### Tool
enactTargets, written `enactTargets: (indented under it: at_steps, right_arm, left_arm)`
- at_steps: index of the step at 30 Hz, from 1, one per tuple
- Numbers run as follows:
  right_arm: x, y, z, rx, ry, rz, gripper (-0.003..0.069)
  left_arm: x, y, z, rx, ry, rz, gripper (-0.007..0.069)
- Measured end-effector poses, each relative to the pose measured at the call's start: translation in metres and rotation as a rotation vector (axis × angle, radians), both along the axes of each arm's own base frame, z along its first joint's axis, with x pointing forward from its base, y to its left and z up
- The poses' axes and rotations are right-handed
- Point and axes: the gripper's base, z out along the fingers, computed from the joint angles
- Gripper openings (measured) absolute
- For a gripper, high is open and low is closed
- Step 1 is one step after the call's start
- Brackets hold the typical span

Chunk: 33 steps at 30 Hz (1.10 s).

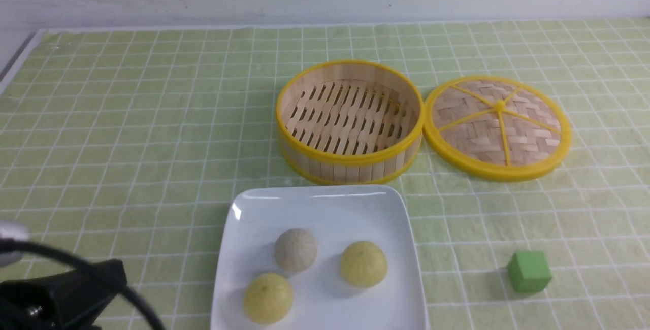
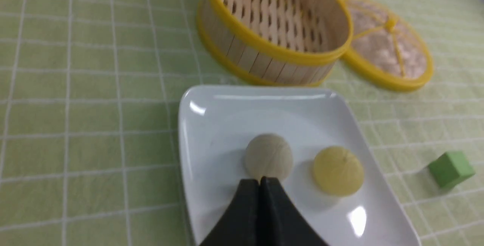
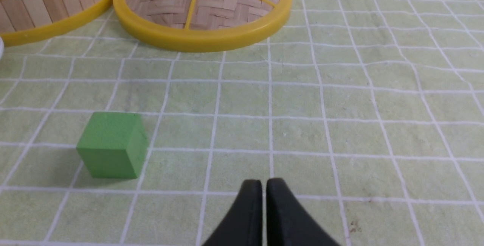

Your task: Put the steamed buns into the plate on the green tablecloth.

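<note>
Far left, low in the front view: left arm's dark body (image 1: 56,299), fingers in that frame too. Left gripper (image 2: 260,182) pressed shut, nothing between the tips, hanging over bare cloth left of the plate.

Centre: white square plate (image 1: 315,205) flat on the green tablecloth (image 1: 127,132), near the front edge. On the plate, all three steamed buns, none touching: pale yellow bun (image 1: 267,298) nearest and leftmost, off-white one behind it, second yellow bun (image 1: 363,263) to the right.

Just behind the plate: bamboo steamer (image 1: 349,122), upright, open, slatted floor bare.

Right of the steamer, rims nearly touching: woven lid (image 1: 497,126), flat on the cloth.

Further right and nearer: green cube (image 1: 528,271), well apart from the plate.

Right gripper (image 3: 264,186) closed and empty, low over bare cloth beside the cube.
</note>
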Motion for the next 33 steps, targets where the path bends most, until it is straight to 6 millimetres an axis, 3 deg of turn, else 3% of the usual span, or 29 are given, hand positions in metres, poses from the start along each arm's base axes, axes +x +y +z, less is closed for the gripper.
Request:
enactTargets:
  at_steps: [7, 24, 28, 33]
  right_arm:
    - [0.000, 0.000, 0.000, -0.005, 0.000, 0.000, 0.0052]
    - [0.000, 0.000, 0.000, -0.005, 0.000, 0.000, 0.0079]
    - [0.000, 0.000, 0.000, -0.006, 0.000, -0.001, 0.0082]
    - [0.000, 0.000, 0.000, -0.006, 0.000, -0.001, 0.0085]
  left_arm:
    - [-0.005, 0.001, -0.016, -0.017, -0.128, -0.041, 0.0002]
    - [-0.005, 0.007, -0.037, 0.122, -0.060, -0.012, 0.0002]
    - [-0.006, 0.014, -0.048, 0.136, -0.072, 0.062, 0.0005]
    - [-0.008, 0.033, -0.067, 0.252, -0.124, 0.291, 0.0013]
